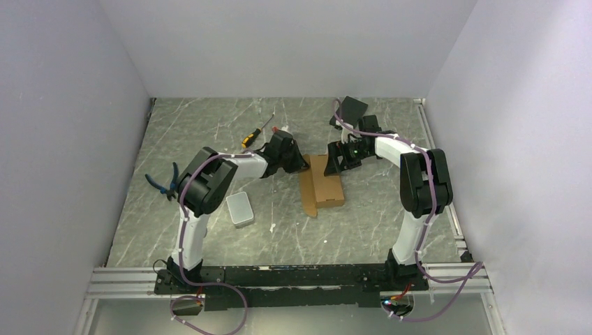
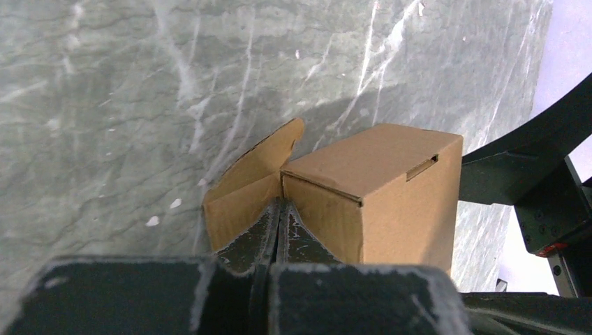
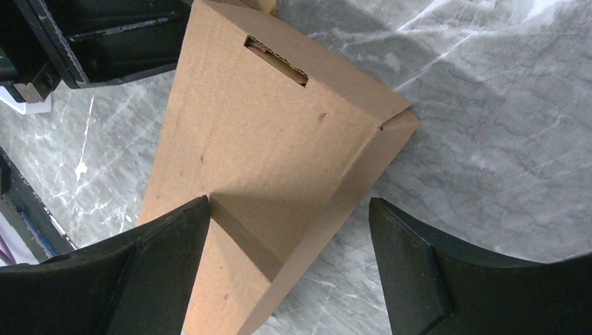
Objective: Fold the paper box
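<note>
Nearest the arm bases, a grey tin [image 1: 240, 209] lies on the marbled surface [image 1: 314, 237]. At mid-surface rests the paper box [image 1: 322, 185], erected, with one long side flap [image 2: 244, 185] standing open. Left end effector [image 2: 279, 222]: fingers pressed together, tips at the flap crease. Right end effector [image 3: 287, 206]: spread wide over the box. Beyond lies a screwdriver [image 1: 258, 130].

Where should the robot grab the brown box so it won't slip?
Probably across the middle of the paper box, on its two long side walls, coming down from above. It lies flat on the table, slotted face up, and those walls are straight and parallel, so fingers can press evenly. The right gripper hangs open over it. Skip the open flap; it would likely bend.
</note>
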Controlling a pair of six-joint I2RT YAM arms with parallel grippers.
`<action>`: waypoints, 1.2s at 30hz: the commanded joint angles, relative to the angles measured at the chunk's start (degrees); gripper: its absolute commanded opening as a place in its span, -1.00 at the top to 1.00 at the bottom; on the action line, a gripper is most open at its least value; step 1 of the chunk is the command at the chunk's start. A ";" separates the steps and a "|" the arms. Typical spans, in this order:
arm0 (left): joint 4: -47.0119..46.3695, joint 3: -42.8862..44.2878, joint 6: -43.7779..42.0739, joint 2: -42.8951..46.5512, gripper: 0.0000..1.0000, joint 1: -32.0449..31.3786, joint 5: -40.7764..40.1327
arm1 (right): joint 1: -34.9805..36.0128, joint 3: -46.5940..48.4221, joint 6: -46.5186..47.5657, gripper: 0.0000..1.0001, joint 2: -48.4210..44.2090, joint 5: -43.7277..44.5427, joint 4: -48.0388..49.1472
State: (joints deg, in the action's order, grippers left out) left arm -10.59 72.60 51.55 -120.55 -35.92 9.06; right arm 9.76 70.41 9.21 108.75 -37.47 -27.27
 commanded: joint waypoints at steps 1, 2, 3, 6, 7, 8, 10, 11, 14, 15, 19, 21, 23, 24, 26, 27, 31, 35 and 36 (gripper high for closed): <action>1.29 2.80 -1.44 -1.93 1.00 -1.91 2.27 | 0.43 1.31 1.16 -0.74 1.39 2.59 -0.99; 1.42 3.03 -1.53 -1.92 1.00 -2.22 2.35 | 0.44 1.30 1.16 -0.74 1.33 2.71 -0.95; 1.73 3.03 -1.62 -1.72 1.00 -2.42 2.05 | 0.44 1.23 1.16 -0.74 1.34 2.94 -0.90; 2.91 1.85 -1.69 0.07 1.00 -2.53 -0.11 | 0.44 1.13 1.25 -0.73 1.42 4.76 -0.82; 3.40 1.22 -1.76 1.03 1.00 -2.49 -1.06 | 0.44 1.13 1.29 -0.71 1.45 5.56 -0.82; 3.92 0.54 -1.95 2.08 1.00 -2.49 -1.82 | 0.36 1.13 1.39 -0.69 1.46 6.23 -0.81; 4.69 -1.11 -2.63 4.40 1.00 -2.48 -2.90 | 0.34 1.04 1.62 -0.67 1.53 7.18 -0.84; 5.13 -1.72 -3.01 5.49 1.00 -2.48 -3.10 | 0.35 1.04 1.74 -0.67 1.55 7.46 -0.93; 5.88 -4.45 -4.13 9.46 1.00 -2.48 -3.92 | 0.34 1.11 2.26 -0.63 1.64 7.25 -1.22; 5.77 -5.81 -4.53 11.08 0.99 -2.49 -4.22 | 0.35 1.20 2.56 -0.61 1.72 6.92 -1.48; 4.89 -11.80 -7.69 18.38 0.86 -2.44 -5.80 | 0.59 1.84 5.02 -0.53 2.26 5.02 -3.02; 4.74 -15.04 -9.38 22.12 0.65 -2.04 -7.61 | 1.01 2.35 6.67 -0.52 2.65 4.40 -4.20; 3.48 -18.06 -11.55 25.51 0.43 -1.29 -8.39 | 1.77 2.81 7.90 -0.51 3.07 3.41 -5.05; 3.09 -19.19 -12.50 26.63 0.34 -0.72 -8.56 | 2.28 3.07 8.63 -0.50 3.19 2.98 -5.46; 2.66 -20.60 -13.75 27.93 0.21 0.74 -7.36 | 3.45 3.43 9.81 -0.49 3.20 2.46 -6.17; 2.68 -20.99 -13.89 28.11 0.19 1.61 -6.16 | 4.13 3.62 10.51 -0.49 3.15 1.92 -6.68; 0.94 -22.96 -12.40 27.50 0.09 3.64 -2.49 | 5.49 3.85 12.22 -0.47 3.06 0.74 -7.41; -3.50 -23.98 -11.42 25.19 -0.06 5.04 0.28 | 6.10 4.42 13.45 -0.44 3.97 -0.21 -8.59; -4.34 -23.62 -12.05 24.22 -0.08 5.46 0.87 | 6.22 4.46 13.80 -0.44 4.10 -0.49 -8.86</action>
State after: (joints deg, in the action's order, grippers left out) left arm -8.91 48.84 40.05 -94.00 -31.46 5.78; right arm 15.05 74.37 18.52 110.61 -38.74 -32.08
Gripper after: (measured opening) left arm 0.516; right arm 0.727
